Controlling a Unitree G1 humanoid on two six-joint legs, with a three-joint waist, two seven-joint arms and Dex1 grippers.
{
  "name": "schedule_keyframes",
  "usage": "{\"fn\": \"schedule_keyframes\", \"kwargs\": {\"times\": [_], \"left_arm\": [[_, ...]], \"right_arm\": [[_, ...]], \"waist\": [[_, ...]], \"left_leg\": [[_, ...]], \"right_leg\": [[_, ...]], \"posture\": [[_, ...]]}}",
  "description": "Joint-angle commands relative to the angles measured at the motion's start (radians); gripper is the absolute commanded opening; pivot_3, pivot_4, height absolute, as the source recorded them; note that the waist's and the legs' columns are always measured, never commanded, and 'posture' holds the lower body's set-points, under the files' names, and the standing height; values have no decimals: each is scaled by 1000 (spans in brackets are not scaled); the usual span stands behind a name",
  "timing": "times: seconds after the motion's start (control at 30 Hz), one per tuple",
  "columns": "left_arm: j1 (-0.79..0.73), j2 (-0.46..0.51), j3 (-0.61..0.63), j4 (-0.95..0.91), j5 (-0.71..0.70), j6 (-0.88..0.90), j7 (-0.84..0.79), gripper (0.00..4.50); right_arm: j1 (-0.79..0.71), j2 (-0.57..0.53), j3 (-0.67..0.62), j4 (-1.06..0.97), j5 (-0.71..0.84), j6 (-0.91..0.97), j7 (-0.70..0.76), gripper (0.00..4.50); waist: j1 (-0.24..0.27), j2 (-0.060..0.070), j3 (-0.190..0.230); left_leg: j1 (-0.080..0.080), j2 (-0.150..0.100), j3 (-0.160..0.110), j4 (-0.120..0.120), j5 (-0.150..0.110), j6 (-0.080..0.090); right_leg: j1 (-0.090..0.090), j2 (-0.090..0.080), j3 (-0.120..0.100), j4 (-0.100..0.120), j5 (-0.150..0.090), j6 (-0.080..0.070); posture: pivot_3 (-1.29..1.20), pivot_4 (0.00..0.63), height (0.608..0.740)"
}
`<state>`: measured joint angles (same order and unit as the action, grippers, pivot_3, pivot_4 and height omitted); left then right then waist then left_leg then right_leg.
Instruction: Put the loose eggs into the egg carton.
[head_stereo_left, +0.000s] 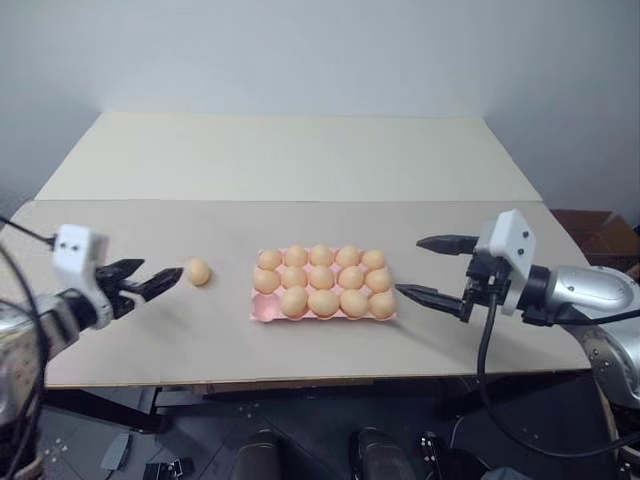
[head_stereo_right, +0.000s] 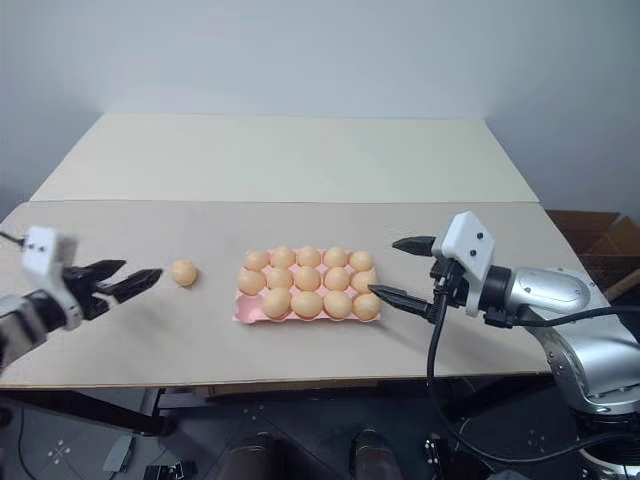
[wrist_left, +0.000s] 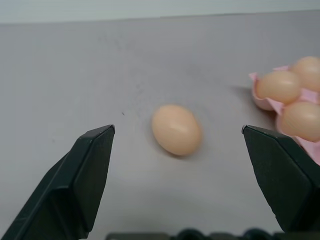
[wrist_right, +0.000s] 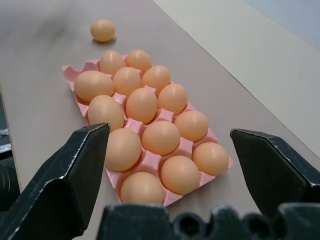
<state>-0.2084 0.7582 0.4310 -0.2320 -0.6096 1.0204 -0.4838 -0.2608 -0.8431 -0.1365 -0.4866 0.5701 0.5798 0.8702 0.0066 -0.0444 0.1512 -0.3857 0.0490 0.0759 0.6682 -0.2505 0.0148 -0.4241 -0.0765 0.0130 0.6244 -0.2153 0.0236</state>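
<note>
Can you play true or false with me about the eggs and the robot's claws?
1. One loose egg lies on the table beside the egg carton. True.
2. The left gripper is squeezing that egg. False: its fingers stand open and the egg lies just ahead of them, untouched.
3. The carton is pale pink. True.
4. The right gripper is carrying an egg. False: it is open and empty, next to the carton.
5. The loose egg is on the right gripper's side of the carton. False: it lies on the left gripper's side.
6. The carton is almost full of eggs. True.
</note>
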Motion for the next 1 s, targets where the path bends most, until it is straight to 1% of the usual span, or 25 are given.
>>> {"fn": "schedule_keyframes", "kwargs": {"times": [0.03, 0.07, 0.17, 0.2, 0.27, 0.47, 0.5, 0.57, 0.67, 0.73, 0.8, 0.83, 0.9, 1.0], "left_arm": [[-106, -48, -74, 67, 55, 73, 119, 4436], [-146, -78, -91, 98, 74, 93, 160, 4436], [-227, -142, -127, 168, 103, 108, 210, 4436], [-247, -152, -142, 181, 105, 114, 207, 4262], [-273, -164, -163, 192, 112, 132, 209, 3855], [-271, -147, -189, 176, 125, 124, 180, 1877], [-267, -138, -194, 165, 121, 121, 163, 1697], [-244, -102, -216, 114, 121, 95, 116, 1571], [-176, -10, -234, 27, 103, 3, -34, 1542], [-103, 58, -215, -31, 76, -141, -219, 1542], [-50, 96, -201, -65, 23, -252, -405, 1542], [-40, 110, -207, -69, 4, -275, -464, 1542], [-36, 113, -255, -62, 12, -338, -545, 1542], [-70, 89, -329, -38, 36, -380, -589, 1542]], "right_arm": [[-6, 1, -27, -27, 1, -17, -11, 4500], [-1, 2, -30, -32, 2, -15, -16, 4500], [10, 5, -35, -45, 4, -12, -28, 4500], [13, 5, -38, -52, 6, -9, -32, 4500], [17, 5, -46, -63, 14, -3, -42, 4500], [35, 9, -67, -85, 30, 8, -70, 4500], [39, 10, -69, -89, 32, 10, -74, 4500], [45, 12, -76, -97, 37, 14, -83, 4500], [50, 11, -82, -106, 45, 20, -92, 4500], [55, 10, -84, -114, 47, 25, -103, 4500], [60, 13, -83, -120, 50, 27, -111, 4500], [62, 15, -81, -123, 50, 27, -114, 4500], [60, 19, -73, -123, 50, 26, -124, 4500], [58, 25, -67, -125, 49, 26, -135, 4500]], "waist": [[-3, 0, 0], [-4, 0, 0], [-2, -1, 0], [-3, -1, 0], [-5, -1, 0], [-7, -1, 0], [-7, -1, 0], [-8, -1, 0], [-12, -1, 0], [-13, 0, 0], [-13, 0, 0], [-11, 0, 1], [-2, 0, 1], [6, 0, 1]], "left_leg": [[0, 0, 0, 0, 0, 0], [-1, 0, 0, 0, 0, 0], [-1, 0, -1, 0, 0, 0], [-2, 0, -1, 0, 0, 0], [-1, -1, -1, 0, 0, 0], [-1, 0, -2, 0, 0, 0], [-1, -1, -2, 0, 0, 0], [-1, -1, -2, 0, 0, 0], [-2, 0, -2, 0, 0, 0], [-2, 0, -2, 0, 0, 0], [-2, 0, -1, -1, 0, 0], [-2, 0, 0, -1, 0, 0], [-2, 0, 0, 0, 0, 0], [-1, 0, 0, 0, 0, 0]], "right_leg": [[0, 0, 0, 0, 0, 0], [0, 0, 0, 0, 0, 0], [0, 0, -1, 0, 0, 0], [0, 0, -1, 0, 0, 0], [0, 0, -1, 0, 0, 0], [-1, 0, -1, 0, 0, 0], [0, 0, -1, 0, 0, 0], [0, 0, -1, 0, 0, 0], [-1, 0, 0, 0, 0, 0], [-1, 0, -1, 0, 0, 0], [-2, -1, -1, 0, 0, -1], [-2, -1, -1, 0, -1, -2], [-2, -1, -1, 0, -5, -9], [-1, -1, -1, 0, -5, -9]], "posture": [[0, 150, 740], [0, 150, 740], [0, 150, 740], [0, 150, 740], [0, 150, 740], [0, 150, 740], [0, 150, 740], [0, 150, 740], [0, 150, 740], [0, 150, 740], [0, 150, 740], [0, 150, 740], [0, 150, 740], [0, 150, 740]]}}
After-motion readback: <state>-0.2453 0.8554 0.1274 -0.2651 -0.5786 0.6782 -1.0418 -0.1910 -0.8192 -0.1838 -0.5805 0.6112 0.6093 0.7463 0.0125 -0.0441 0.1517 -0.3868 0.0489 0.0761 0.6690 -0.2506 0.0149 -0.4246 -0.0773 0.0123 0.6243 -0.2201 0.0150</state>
